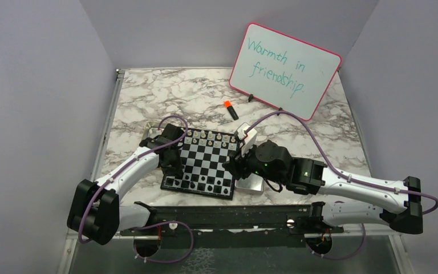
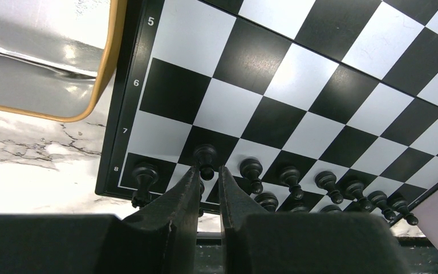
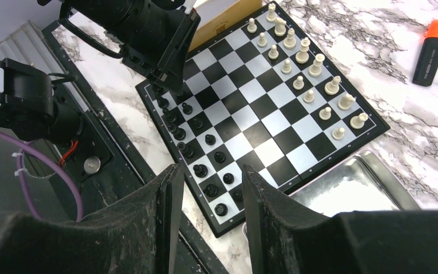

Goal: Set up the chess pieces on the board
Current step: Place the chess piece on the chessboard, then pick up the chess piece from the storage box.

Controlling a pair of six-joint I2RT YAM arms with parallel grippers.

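The left pincer (image 2: 208,171) is low over the black corner of the board (image 2: 296,80). Its jaws stand close around the head of a black pawn (image 2: 206,155), whose foot sits on a square in the second row, straight ahead of the fingertips. The grip looks clenched on the pawn, though the wrist view does not quite settle whether the pads press it or only flank it.

To this pincer's right, the other black pieces (image 2: 288,180) run in two rows along the edge. Just to its left stands a lone corner piece (image 2: 145,173). The white pieces (image 3: 302,57) are ranked in two rows at the far side, well apart from it.

The right pincer (image 3: 211,170) hangs above the opposite edge with its jaws spread and empty, and the silver tray (image 3: 342,188) lies to its right.

I judge that one of the last black pawns is being seated. The next move calls for parting the jaws slightly, then lifting straight up, clear of the close neighbours.
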